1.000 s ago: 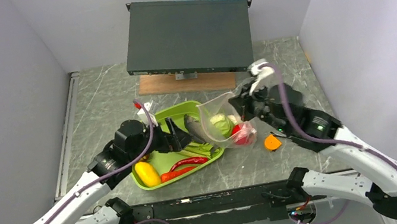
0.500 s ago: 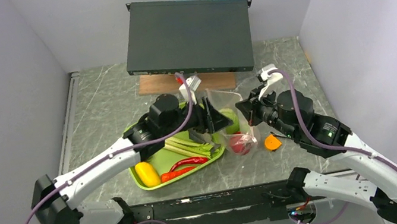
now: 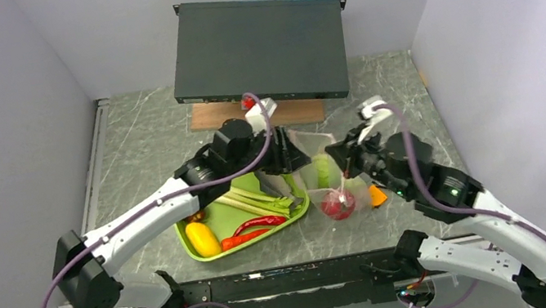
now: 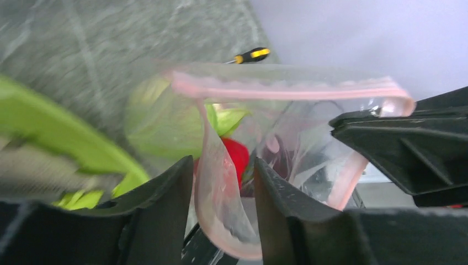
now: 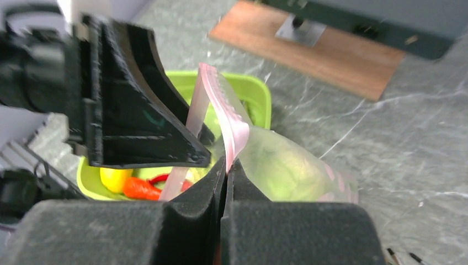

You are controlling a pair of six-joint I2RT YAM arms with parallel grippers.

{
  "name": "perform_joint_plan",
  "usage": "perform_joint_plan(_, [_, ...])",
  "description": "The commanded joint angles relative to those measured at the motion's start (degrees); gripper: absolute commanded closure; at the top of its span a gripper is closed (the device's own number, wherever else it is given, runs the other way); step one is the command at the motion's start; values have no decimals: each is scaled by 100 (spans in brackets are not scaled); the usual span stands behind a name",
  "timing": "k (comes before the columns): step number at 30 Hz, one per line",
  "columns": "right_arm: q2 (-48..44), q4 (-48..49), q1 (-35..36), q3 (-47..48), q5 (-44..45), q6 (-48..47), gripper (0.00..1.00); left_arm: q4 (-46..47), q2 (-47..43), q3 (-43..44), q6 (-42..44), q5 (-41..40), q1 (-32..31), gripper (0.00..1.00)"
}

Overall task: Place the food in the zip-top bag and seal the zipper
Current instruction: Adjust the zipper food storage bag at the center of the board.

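Note:
The clear zip-top bag (image 3: 310,145) hangs between my two grippers with its mouth open. It holds the pale green cabbage (image 3: 324,169) and the red tomato (image 3: 337,204). My right gripper (image 3: 344,161) is shut on the bag's rim, pinching the pink zipper strip (image 5: 229,118). My left gripper (image 4: 223,193) is open, its jaws astride the near lip of the bag (image 4: 221,187) without clamping it. The yellow fruit (image 3: 202,238), red chilli (image 3: 260,224) and green stalks (image 3: 256,200) lie in the lime-green tray (image 3: 196,254).
A black box (image 3: 257,49) on a wooden board (image 3: 206,119) stands at the back. An orange piece (image 3: 378,196) lies right of the bag. A yellow-handled screwdriver (image 4: 251,54) lies beyond the bag. Grey walls close both sides.
My left arm has swung from the tray over to the bag's mouth. My right gripper has come down slightly, and the tomato now hangs at the bottom.

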Motion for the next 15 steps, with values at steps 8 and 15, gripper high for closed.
perform_joint_plan(8, [471,1032,17,-410,-405,55,100,-1598,-2639,-1704,679,-831,328,0])
perform_joint_plan(15, [683,1030,21,-346,-291,86,100,-3210,-3452,-1286,1140,-1961,338,0])
